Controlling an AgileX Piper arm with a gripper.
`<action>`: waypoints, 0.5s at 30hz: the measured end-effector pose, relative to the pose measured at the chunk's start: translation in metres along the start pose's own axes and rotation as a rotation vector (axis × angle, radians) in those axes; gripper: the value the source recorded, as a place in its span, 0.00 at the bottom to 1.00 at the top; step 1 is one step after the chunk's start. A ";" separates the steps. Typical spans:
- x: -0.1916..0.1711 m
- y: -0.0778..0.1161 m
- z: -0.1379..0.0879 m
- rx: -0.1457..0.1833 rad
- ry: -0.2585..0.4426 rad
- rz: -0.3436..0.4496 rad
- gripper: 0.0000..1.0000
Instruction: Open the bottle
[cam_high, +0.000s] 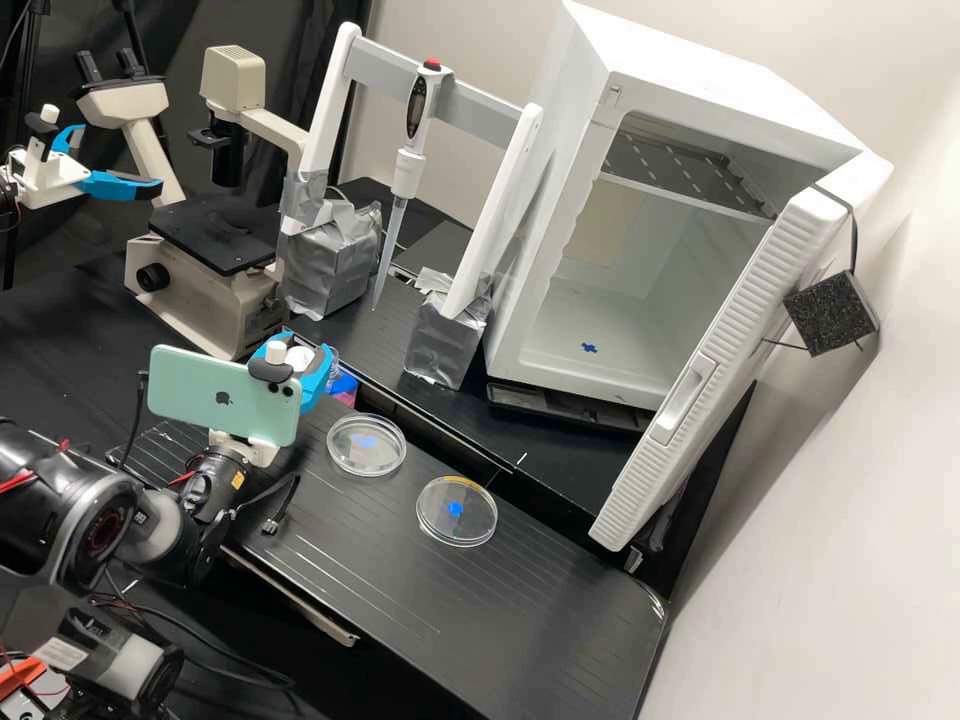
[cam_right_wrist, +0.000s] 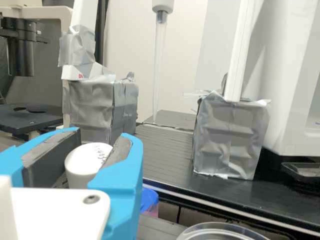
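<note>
In the high view my gripper (cam_high: 293, 362) is at the bench's left part, behind the phone on the arm, with its blue fingers around a round white cap (cam_high: 300, 357). In the wrist view the gripper (cam_right_wrist: 90, 152) is shut on the upright white cap (cam_right_wrist: 84, 161), which sits between the dark pads. Whatever may be beneath the cap is mostly hidden by the fingers and the phone. Just beyond the fingers, a blue and pink item is partly covered; its shape I cannot tell.
Two clear dishes, one nearer the gripper (cam_high: 366, 445) and one farther right (cam_high: 457, 511), lie on the bench (cam_high: 400, 580). Behind stand a microscope (cam_high: 205, 270), a pipette (cam_high: 405, 175) hanging from a frame with silver-taped feet (cam_high: 447, 340), and a white cabinet (cam_high: 590, 230) with its door open.
</note>
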 end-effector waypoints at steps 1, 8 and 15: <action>0.000 0.000 0.000 0.000 -0.001 0.001 0.00; 0.003 -0.007 0.005 0.001 -0.024 -0.043 0.00; 0.005 -0.016 0.009 0.011 -0.041 -0.097 0.00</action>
